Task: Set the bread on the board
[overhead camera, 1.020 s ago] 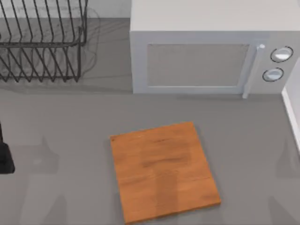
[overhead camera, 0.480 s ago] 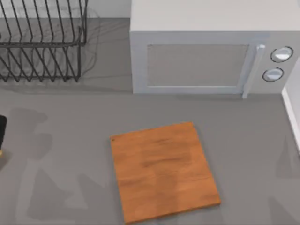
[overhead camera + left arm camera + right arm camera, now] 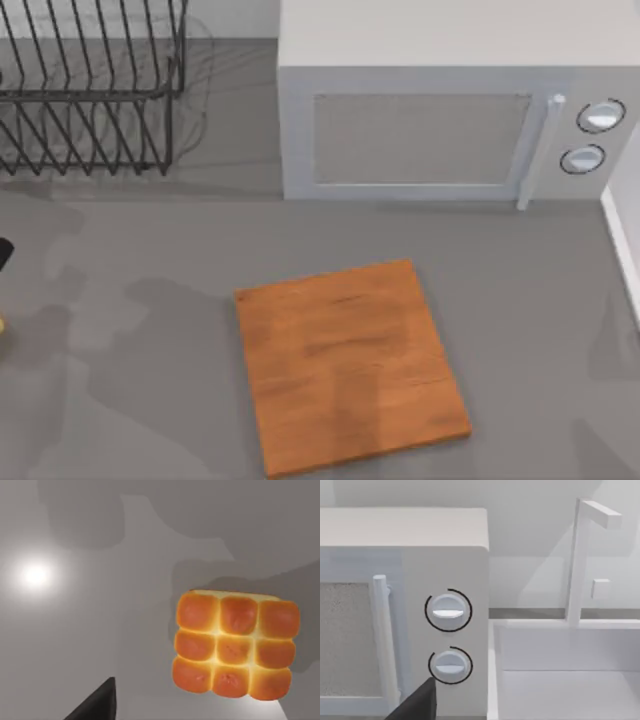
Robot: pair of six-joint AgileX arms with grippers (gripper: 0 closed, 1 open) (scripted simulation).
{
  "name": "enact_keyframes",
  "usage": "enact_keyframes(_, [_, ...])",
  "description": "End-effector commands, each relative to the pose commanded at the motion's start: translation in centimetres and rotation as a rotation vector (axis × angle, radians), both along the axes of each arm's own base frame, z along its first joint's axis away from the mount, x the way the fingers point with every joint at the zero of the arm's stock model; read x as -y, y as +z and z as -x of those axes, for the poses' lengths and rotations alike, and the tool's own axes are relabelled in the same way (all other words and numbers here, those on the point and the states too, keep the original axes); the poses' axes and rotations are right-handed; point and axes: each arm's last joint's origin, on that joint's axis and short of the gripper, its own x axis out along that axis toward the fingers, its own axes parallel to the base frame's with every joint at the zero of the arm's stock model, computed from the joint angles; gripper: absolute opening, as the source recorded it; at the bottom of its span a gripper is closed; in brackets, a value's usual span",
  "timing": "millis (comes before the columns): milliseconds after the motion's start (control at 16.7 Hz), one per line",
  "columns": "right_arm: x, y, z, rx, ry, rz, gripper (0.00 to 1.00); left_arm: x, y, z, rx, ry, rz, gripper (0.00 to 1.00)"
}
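The bread [image 3: 235, 647] is a golden-brown square with a grid-scored top. It lies on the grey table below my left wrist camera. A dark part of my left gripper [image 3: 95, 705] hangs apart from the bread and does not touch it. In the top view a dark bit of my left arm [image 3: 3, 255] shows at the left edge, with a thin yellow sliver [image 3: 1, 325] just below it. The orange-brown board [image 3: 345, 365] lies flat at the table's front middle with nothing on it. A dark part of my right gripper [image 3: 417, 702] faces the microwave's knobs.
A white microwave [image 3: 440, 100] stands at the back, door shut, with two knobs [image 3: 448, 611] at its right. A black wire dish rack [image 3: 85, 85] fills the back left corner. A white sink-like basin [image 3: 565, 670] adjoins the microwave's right side.
The dark bit of my left arm at the left edge has moved toward the back and further out of the top view. Its shadows have shifted across the table. The board has not moved.
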Motion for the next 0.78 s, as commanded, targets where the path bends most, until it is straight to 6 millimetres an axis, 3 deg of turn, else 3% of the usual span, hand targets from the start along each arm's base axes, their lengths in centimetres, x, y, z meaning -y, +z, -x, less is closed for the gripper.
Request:
enact_keyframes(300, [0.0,0.0,0.0,0.000,0.000,0.000,1.00,-1.2,-2.8,-2.5,-0.202,-0.047,0.029,1.00])
enact_keyframes(780, [0.0,0.0,0.0,0.000,0.000,0.000,1.00,-1.1,-3.6,-2.6,-0.222,-0.056,0.032,1.00])
